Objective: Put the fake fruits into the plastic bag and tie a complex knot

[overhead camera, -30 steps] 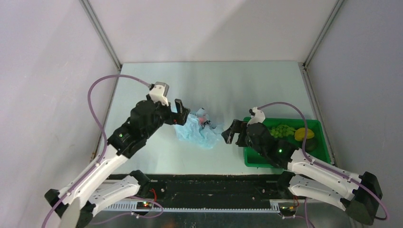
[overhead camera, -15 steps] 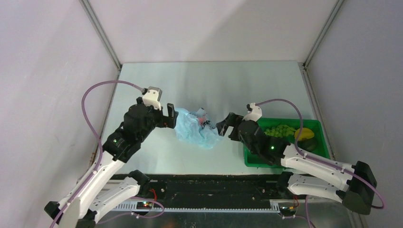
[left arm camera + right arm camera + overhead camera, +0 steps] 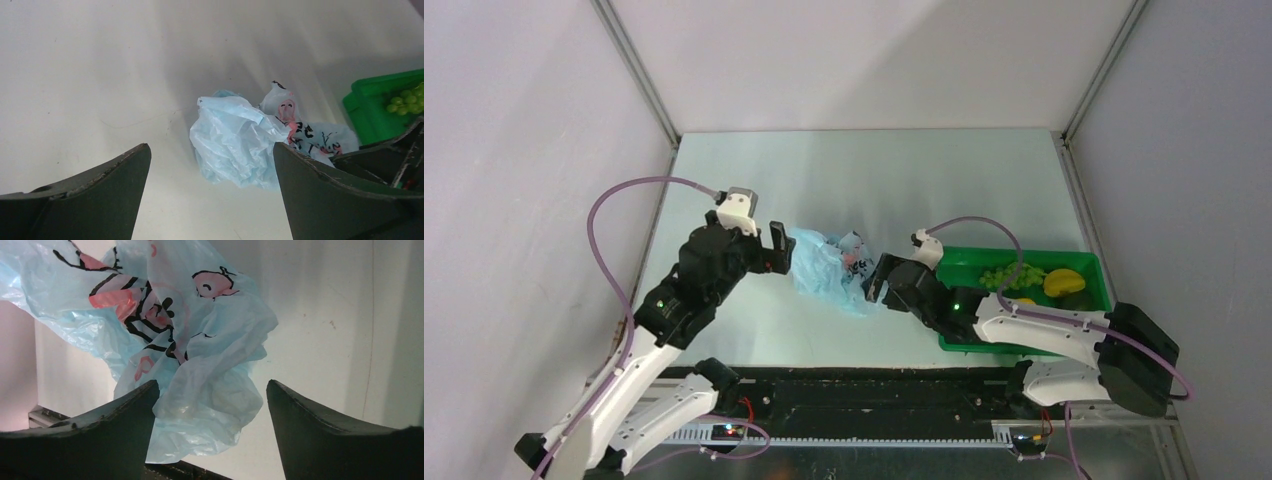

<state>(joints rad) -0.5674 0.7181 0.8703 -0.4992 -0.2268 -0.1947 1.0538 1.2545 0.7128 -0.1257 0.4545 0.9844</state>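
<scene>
Three pale walls enclose the table — plastic bag crumpled centrally.

The top external camera looks down from above the near edge over the whole bench. Each wrist camera sits low and close, looking out through the left pincer and the right pincer. All three views share the plastic bag.

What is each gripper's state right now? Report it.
Left gripper: open, holding nothing.
Right gripper: open around the bag, not gripping it.
</scene>
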